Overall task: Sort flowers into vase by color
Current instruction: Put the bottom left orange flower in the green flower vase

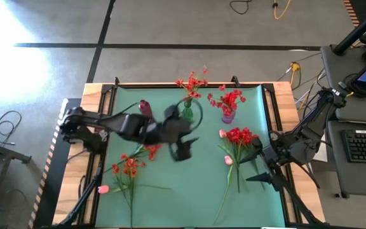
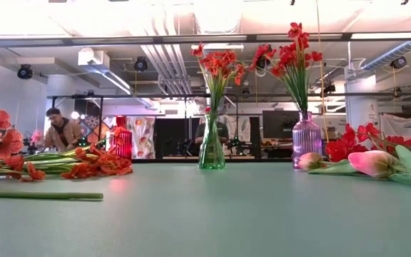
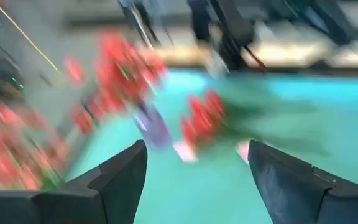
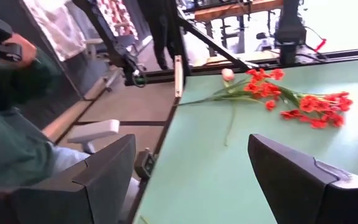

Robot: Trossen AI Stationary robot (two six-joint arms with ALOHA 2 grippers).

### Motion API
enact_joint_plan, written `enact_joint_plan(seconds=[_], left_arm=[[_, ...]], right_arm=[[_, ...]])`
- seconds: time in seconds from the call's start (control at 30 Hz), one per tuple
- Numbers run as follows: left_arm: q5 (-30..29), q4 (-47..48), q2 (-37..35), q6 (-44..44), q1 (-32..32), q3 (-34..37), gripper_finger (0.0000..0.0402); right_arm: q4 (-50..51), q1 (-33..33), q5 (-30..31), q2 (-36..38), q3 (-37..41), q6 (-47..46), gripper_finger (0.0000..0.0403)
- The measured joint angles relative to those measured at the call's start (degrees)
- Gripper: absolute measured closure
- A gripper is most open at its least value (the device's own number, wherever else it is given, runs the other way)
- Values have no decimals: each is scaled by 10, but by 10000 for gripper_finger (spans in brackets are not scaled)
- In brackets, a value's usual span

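Observation:
A green glass vase (image 1: 187, 114) (image 2: 211, 151) holds orange-red flowers (image 1: 192, 83), and a purple vase (image 1: 227, 116) (image 2: 306, 139) beside it holds deep red ones (image 1: 229, 100). A red vase (image 1: 145, 107) (image 2: 120, 139) stands further left. Orange-red flowers (image 1: 129, 166) (image 4: 303, 102) lie flat on the mat's left. Deep red flowers (image 1: 240, 136) and pink buds (image 1: 228, 160) (image 2: 371, 162) lie on its right. My left gripper (image 1: 184, 151) (image 3: 197, 152) hovers open over the middle of the mat, near the green vase. My right gripper (image 1: 259, 178) (image 4: 191, 143) waits open at the right edge.
The green mat (image 1: 189, 191) is bare in its middle. One pink bud (image 1: 103, 189) lies near the left front corner. Black frame rails (image 1: 277, 121) run along both sides. A person (image 2: 63, 132) sits beyond the table, and another is beside it (image 4: 11, 130).

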State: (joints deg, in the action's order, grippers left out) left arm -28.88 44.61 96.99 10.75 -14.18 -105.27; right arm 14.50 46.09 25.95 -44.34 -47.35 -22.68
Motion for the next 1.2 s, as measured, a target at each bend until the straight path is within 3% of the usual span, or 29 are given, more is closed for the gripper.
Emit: enact_joint_plan(seconds=[0.13, 0.27, 0.5, 0.9, 1.2], left_arm=[[29, 136, -16, 154, -65, 0, 138], [47, 242, -12, 252, -132, 0, 138], [57, 344, 10, 480, -209, 0, 138], [74, 404, 44, 895, -310, 29, 138], [98, 403, 122, 1065, -361, 42, 138]], right_arm=[[6, 0, 15, -5, 0, 1, 101], [4, 0, 16, -13, 0, -10, 101], [2, 0, 52, -39, 0, -98, 101], [1, 0, 56, -68, 0, -133, 101], [1, -8, 71, -68, 0, -141, 101]])
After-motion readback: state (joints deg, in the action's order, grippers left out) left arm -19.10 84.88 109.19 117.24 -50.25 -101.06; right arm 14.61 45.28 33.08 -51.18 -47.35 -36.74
